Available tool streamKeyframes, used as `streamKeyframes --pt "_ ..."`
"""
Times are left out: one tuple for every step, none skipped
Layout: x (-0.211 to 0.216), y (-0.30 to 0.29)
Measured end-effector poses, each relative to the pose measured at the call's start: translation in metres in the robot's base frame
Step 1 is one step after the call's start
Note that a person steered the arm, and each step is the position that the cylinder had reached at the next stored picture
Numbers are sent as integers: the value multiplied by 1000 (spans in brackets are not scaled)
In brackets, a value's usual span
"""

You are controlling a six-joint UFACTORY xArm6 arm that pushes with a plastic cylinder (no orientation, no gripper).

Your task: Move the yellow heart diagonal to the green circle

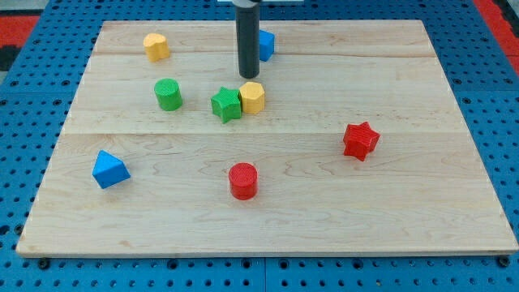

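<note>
My tip [247, 78] is just above a yellow block [252, 97] near the board's middle top, touching it or nearly so. That block has flat facets and rests against a green star [226, 105] on its left. The green circle [168, 94] stands further left, apart from the star. A second yellow block [156, 47], more rounded, sits at the upper left. I cannot tell for certain which yellow block is the heart.
A blue block [266, 44] sits just behind the rod at the top. A red star [360, 140] is at the right, a red cylinder [242, 180] at the lower middle and a blue triangle [109, 169] at the lower left of the wooden board [422, 211].
</note>
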State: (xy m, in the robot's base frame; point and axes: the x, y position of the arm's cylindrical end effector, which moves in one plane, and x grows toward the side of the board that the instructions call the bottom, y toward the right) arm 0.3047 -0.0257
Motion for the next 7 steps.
streamKeyframes --pt "-31 -46" --pt "-67 -75" --pt "-71 -136" --pt "-65 -161" --pt "-53 -127" --pt "-52 -137" --pt "-55 -139"
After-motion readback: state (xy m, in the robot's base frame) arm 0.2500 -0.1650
